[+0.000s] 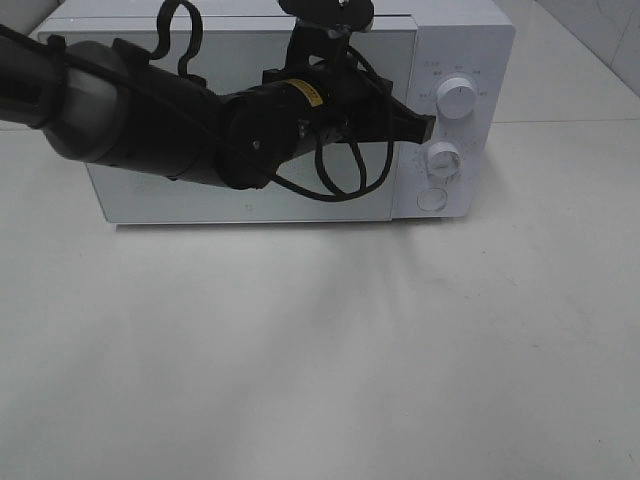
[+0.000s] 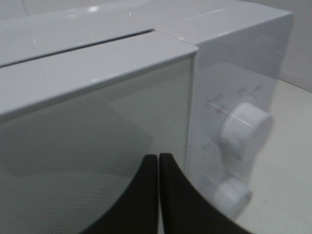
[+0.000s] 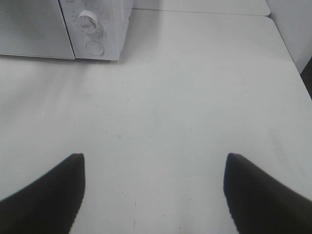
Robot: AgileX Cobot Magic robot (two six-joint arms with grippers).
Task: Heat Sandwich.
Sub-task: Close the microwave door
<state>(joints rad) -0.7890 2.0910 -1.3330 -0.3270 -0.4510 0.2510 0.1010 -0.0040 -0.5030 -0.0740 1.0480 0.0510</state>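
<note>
The left gripper point(image 1: 424, 126), jaws pressed together and empty, sat upper right, just left of the lower dial point(image 1: 444, 157) on the microwave point(image 1: 250, 205). The right gripper point(image 3: 153, 157) was spread wide, empty. The sandwich was not visible.

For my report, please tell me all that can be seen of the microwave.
The microwave is a white box standing on the table. Its door, with a grey window, is shut. Right of it, the panel bears an upper dial, a lower dial and a round button below. The shut left gripper hovers at the door's right edge; contact is unclear.
</note>
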